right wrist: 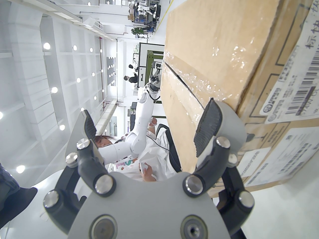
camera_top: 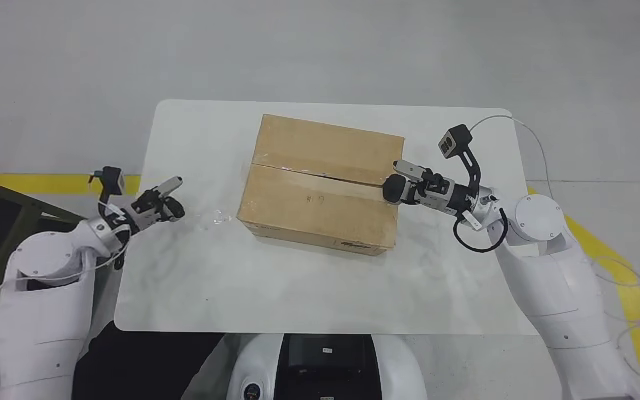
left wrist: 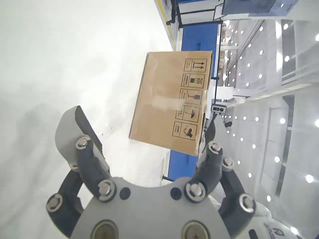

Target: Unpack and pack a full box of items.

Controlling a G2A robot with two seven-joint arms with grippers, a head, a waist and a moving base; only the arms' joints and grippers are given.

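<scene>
The closed cardboard box (camera_top: 322, 185) stands at the centre of the top view, in the middle of the white table (camera_top: 200, 280), with a taped seam (camera_top: 320, 174) across its top. The right end effector (camera_top: 389, 187) is at the box's right edge, by the end of that seam, with its fingers spread and empty. The left end effector (camera_top: 172, 196) is at the left of the frame, well apart from the box, also spread and empty.

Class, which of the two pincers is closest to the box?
The right pincer, open at one end of the box; the left pincer hangs open over the table, apart from the box.
</scene>
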